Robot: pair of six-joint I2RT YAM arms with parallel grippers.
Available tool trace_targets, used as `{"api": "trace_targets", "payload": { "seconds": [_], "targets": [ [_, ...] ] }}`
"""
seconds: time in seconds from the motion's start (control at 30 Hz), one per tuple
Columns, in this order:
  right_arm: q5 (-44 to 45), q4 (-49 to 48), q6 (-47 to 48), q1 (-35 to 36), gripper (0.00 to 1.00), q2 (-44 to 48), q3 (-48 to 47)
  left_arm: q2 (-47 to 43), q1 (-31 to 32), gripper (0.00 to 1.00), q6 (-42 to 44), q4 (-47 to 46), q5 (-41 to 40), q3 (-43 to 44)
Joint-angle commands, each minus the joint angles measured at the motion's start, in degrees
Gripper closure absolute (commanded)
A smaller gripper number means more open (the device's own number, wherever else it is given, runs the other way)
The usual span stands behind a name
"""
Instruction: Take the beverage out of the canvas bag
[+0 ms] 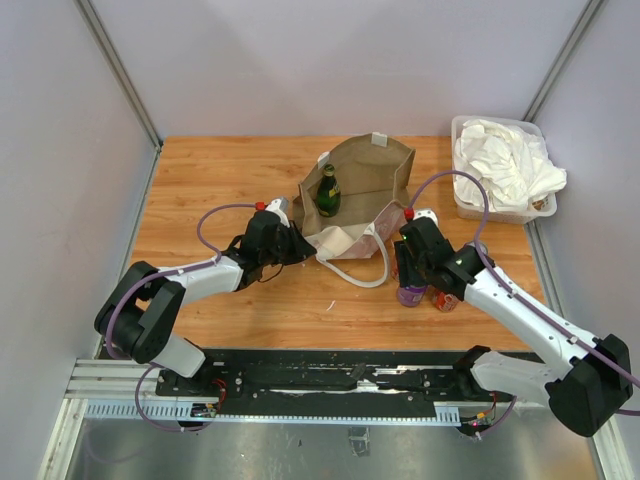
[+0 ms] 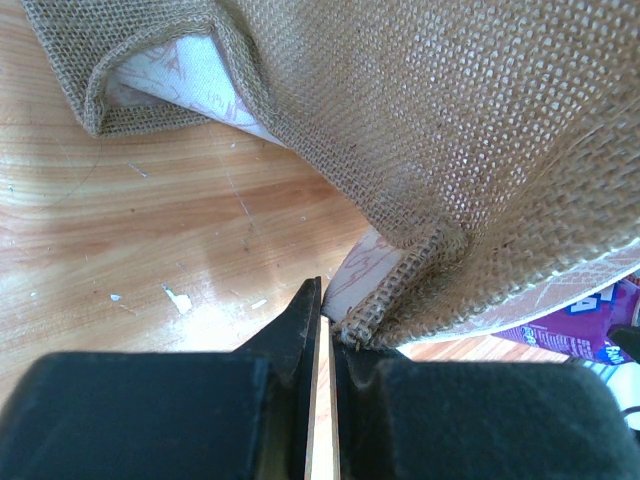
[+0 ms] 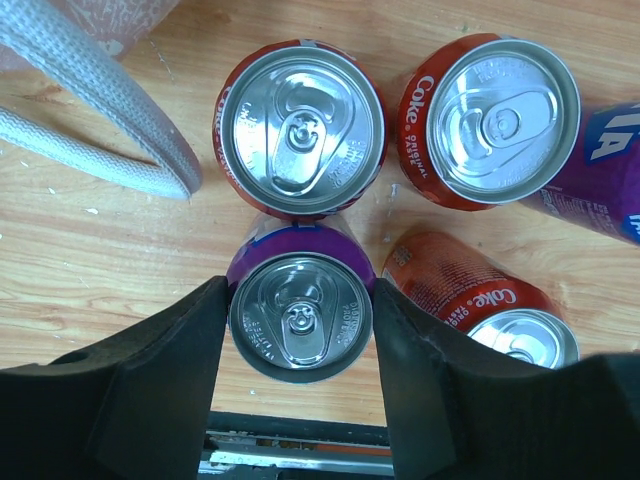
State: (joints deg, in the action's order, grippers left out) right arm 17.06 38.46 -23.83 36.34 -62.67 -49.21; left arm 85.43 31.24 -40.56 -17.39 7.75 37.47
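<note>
The canvas bag (image 1: 365, 170) stands open at the table's middle, a green bottle (image 1: 328, 192) upright inside it. My left gripper (image 1: 296, 246) is at the bag's lower left corner, and in the left wrist view the gripper (image 2: 328, 322) is shut with the burlap corner of the bag (image 2: 450, 130) pinched at its tips. My right gripper (image 1: 409, 280) is to the right of the bag. Its fingers (image 3: 190, 330) press both sides of an upright purple can (image 3: 300, 315) standing on the table.
Three upright red Coke cans (image 3: 298, 128) (image 3: 490, 120) crowd round the purple can. The bag's white handle (image 3: 100, 110) loops on the wood beside them. A clear bin of white cloths (image 1: 500, 165) sits at the back right.
</note>
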Motion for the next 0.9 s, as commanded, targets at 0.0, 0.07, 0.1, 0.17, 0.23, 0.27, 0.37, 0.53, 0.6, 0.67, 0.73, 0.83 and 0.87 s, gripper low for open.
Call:
{"api": "trace_targets", "payload": {
  "seconds": [0.0,0.07,0.1,0.17,0.23,0.27,0.37,0.53,0.6,0.67,0.73,0.83,0.87],
  "targets": [
    [-0.2,3.2,-1.0,1.2,0.44,-0.2,1.0,0.7,-0.4,0.91,0.0,0.4,-0.5,-1.2],
    [-0.3,4.0,-1.2,1.3,0.46,0.0,1.1,0.7,-0.4,0.91,0.0,0.4,-0.4,-1.1],
    [-0.3,4.4,-1.3,1.3,0.47,0.2,1.2,0.8,-0.4,0.91,0.0,0.4,-0.4,-1.1],
    [-0.2,5.3,-1.7,1.5,0.48,0.6,1.3,0.8,-0.4,0.91,0.0,0.4,-0.3,-1.1],
    [0.2,6.1,-1.9,1.6,0.48,1.2,1.5,0.8,-0.4,0.91,0.0,0.3,-0.3,-1.1],
    [0.2,6.3,-1.9,1.6,0.48,1.4,1.5,0.8,-0.4,0.91,0.0,0.3,-0.3,-1.1],
    [0.2,7.2,-2.2,1.6,0.48,2.1,1.6,0.9,-0.5,0.91,0.0,0.3,-0.3,-1.1],
    [0.4,8.2,-2.1,1.6,0.48,2.6,1.6,1.0,-0.4,0.91,0.1,0.3,-0.3,-1.0],
    [0.5,8.2,-1.9,1.6,0.45,2.5,1.7,1.1,-0.5,0.91,0.0,0.2,-0.1,-1.0],
    [0.9,8.3,-1.9,1.6,0.33,2.2,1.5,1.3,-0.4,0.91,0.0,0.3,0.0,-0.8],
    [1.4,8.4,-1.8,1.6,0.21,1.7,1.3,1.4,-0.5,0.91,0.0,0.3,0.1,-0.8],
    [2.5,8.6,-1.0,1.6,0.11,1.0,-0.4,1.3,-0.4,0.91,0.2,0.6,0.0,-0.6],
    [2.7,8.6,-0.5,1.6,0.11,0.9,-1.2,1.3,-0.4,0.91,0.3,0.6,0.0,-0.6]
  ]
}}
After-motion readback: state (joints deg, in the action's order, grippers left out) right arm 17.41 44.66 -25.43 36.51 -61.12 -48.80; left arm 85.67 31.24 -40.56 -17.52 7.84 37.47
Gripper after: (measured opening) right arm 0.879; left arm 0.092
